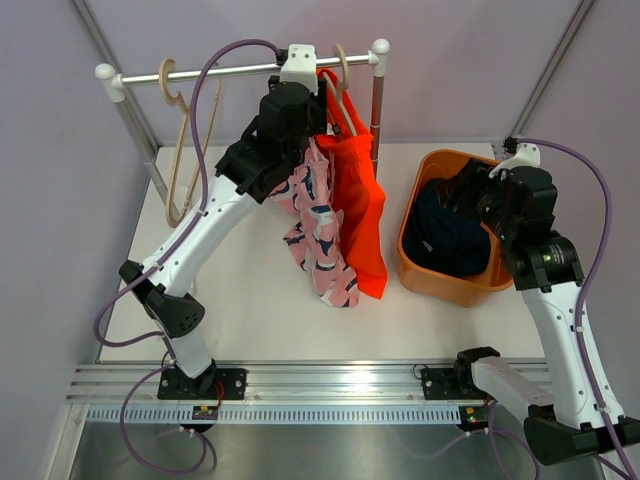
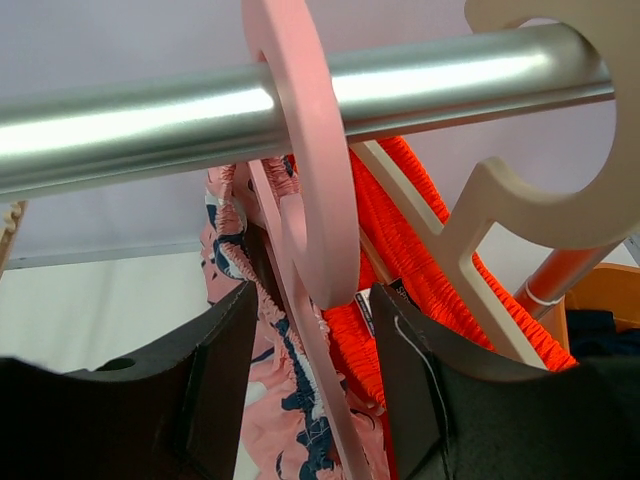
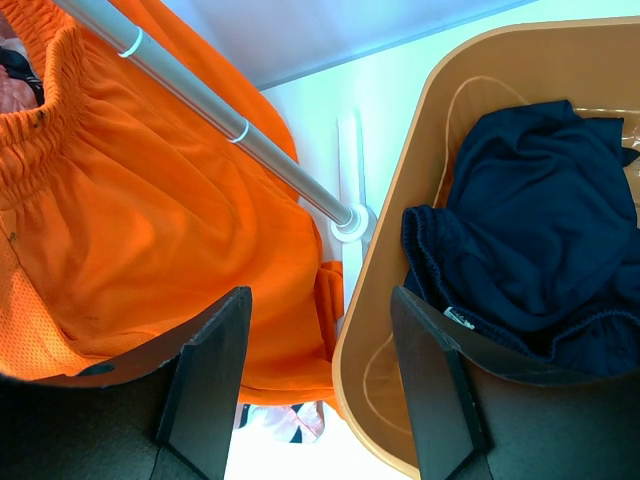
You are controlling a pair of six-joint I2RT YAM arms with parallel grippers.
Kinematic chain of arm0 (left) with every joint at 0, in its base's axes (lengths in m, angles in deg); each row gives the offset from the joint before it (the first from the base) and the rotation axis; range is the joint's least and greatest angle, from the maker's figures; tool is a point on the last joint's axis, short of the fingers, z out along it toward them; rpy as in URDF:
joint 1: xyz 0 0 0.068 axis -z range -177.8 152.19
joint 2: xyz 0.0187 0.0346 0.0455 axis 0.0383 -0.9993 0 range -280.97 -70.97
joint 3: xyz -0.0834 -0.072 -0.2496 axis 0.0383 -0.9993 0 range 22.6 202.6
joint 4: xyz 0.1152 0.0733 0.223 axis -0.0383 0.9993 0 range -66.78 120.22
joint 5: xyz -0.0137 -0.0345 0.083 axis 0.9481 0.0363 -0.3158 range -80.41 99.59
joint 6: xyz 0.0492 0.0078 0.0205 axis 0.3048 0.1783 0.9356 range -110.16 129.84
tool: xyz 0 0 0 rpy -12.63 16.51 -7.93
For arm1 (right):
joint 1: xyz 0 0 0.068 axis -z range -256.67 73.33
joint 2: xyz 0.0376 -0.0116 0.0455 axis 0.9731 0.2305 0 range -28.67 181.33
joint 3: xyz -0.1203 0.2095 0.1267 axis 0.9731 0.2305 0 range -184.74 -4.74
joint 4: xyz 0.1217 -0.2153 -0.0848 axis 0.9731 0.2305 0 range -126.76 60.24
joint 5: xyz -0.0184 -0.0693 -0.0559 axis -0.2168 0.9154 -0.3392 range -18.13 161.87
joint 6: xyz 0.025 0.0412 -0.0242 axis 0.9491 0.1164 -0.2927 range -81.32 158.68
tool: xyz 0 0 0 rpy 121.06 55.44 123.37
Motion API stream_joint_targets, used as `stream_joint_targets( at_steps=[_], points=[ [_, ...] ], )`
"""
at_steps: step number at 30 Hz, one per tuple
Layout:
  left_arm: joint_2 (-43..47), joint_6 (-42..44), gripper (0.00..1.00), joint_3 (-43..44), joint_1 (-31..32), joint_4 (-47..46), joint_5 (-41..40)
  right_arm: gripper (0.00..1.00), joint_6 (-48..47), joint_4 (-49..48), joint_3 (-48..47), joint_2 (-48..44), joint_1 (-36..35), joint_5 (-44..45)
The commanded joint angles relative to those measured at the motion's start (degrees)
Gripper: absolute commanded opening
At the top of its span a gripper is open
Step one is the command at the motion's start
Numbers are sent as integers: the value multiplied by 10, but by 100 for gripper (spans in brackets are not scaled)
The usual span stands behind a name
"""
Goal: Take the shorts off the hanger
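Note:
The pink patterned shorts and the orange shorts hang from hangers on the rail. The navy shorts lie in the orange basket. My left gripper is up at the rail. In the left wrist view it is open, with the pink hanger's neck between its fingers and the pink shorts below. The orange shorts hang on a beige hanger. My right gripper is open and empty over the basket's left rim, beside the navy shorts.
An empty beige hanger hangs at the rail's left end. The rack's right post stands between the orange shorts and the basket. Pale purple walls close in the back and both sides.

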Motion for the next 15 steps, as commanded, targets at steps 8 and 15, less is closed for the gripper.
stream_joint_targets(
  at_steps=[8,15],
  points=[
    [-21,-3,52,22,-6,-16,-22,66,-8,-3,-9,-12,-6,8],
    [-12,4,49,-34,-6,-73,-39,67,-10,-5,-6,-18,-5,8]
  ],
)
